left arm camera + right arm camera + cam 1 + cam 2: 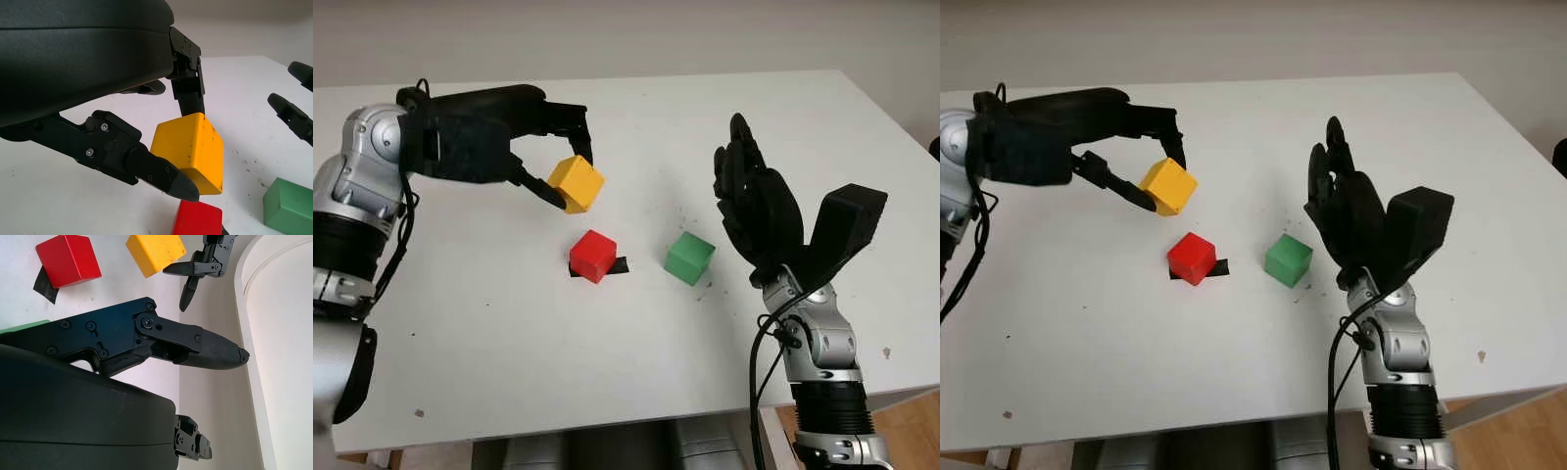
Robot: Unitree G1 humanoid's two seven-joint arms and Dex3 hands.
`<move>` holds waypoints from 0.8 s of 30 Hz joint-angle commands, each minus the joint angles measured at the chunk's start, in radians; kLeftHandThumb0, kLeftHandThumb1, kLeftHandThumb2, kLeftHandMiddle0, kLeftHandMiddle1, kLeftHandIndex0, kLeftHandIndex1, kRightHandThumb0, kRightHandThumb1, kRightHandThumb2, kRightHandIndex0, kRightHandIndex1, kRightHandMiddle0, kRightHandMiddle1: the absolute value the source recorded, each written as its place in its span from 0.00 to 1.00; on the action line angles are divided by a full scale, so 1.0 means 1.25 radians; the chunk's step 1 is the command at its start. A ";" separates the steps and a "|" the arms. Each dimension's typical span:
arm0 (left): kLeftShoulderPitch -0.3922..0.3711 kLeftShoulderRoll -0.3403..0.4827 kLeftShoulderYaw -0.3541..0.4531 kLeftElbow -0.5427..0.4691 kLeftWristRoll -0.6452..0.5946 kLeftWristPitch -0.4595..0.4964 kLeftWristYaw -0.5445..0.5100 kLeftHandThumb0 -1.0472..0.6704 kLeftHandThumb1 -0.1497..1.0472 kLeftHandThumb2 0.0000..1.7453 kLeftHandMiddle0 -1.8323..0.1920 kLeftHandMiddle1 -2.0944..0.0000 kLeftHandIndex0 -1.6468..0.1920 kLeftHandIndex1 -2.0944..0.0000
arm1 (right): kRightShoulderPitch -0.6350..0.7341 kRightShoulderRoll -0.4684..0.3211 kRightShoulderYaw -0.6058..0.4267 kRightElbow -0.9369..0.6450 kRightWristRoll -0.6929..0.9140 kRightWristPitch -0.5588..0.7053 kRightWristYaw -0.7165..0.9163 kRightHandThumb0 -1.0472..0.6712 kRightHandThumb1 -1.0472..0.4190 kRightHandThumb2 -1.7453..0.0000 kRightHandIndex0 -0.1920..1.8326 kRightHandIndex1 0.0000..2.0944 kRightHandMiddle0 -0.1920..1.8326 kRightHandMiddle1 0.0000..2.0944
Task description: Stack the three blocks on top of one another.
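Left robot hand (553, 162) gripping the yellow block (576, 183) above the white desk (636, 117): one finger (188, 81) presses the block's far face and another (161, 174) its near lower face. The block is a cube with no long axis; it hangs tilted, one corner lowest, clear of the desk surface. The red block (593, 255) sits on the desk just below and toward the robot from the held cube, on a patch of black tape (619, 265). The green block (689, 257) stands on the desk beside the red one, to its right, apart from it. Right robot hand (754, 201), open and holding nothing, is held about level over the desk just right of the green block, not touching it.
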 commanded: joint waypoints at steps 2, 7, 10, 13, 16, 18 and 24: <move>0.027 -0.011 -0.012 -0.046 0.025 0.017 0.016 0.35 0.97 0.03 0.78 0.98 0.77 0.17 | -0.004 -0.004 -0.002 -0.005 0.000 -0.011 0.004 0.20 0.00 0.62 0.00 0.00 0.00 0.00; 0.047 -0.019 -0.033 -0.094 0.068 0.053 0.010 0.36 0.96 0.03 0.77 0.97 0.76 0.19 | -0.004 -0.005 -0.001 -0.010 0.000 -0.006 0.006 0.20 0.00 0.62 0.00 0.00 0.00 0.00; 0.054 -0.023 -0.044 -0.125 0.091 0.073 0.013 0.38 0.95 0.03 0.77 0.97 0.74 0.20 | -0.005 -0.005 -0.001 -0.011 0.001 -0.006 0.007 0.20 0.00 0.62 0.00 0.00 0.00 0.00; 0.055 -0.028 -0.056 -0.158 0.116 0.097 0.011 0.39 0.94 0.03 0.75 0.97 0.72 0.21 | -0.006 -0.003 0.001 -0.012 0.001 -0.005 0.006 0.20 0.00 0.62 0.00 0.00 0.00 0.00; 0.052 -0.031 -0.064 -0.186 0.136 0.113 0.008 0.41 0.93 0.03 0.75 0.97 0.72 0.22 | -0.006 -0.001 0.003 -0.012 -0.002 -0.007 0.003 0.20 0.00 0.62 0.00 0.00 0.00 0.00; 0.047 -0.033 -0.069 -0.195 0.149 0.120 0.006 0.41 0.92 0.03 0.74 0.97 0.71 0.23 | -0.006 0.001 0.004 -0.012 -0.004 -0.008 0.001 0.19 0.00 0.62 0.00 0.00 0.00 0.00; 0.035 -0.041 -0.081 -0.190 0.182 0.137 0.003 0.41 0.92 0.03 0.74 0.97 0.70 0.27 | 0.000 0.005 0.007 -0.020 -0.005 -0.005 -0.010 0.19 0.00 0.62 0.00 0.00 0.00 0.00</move>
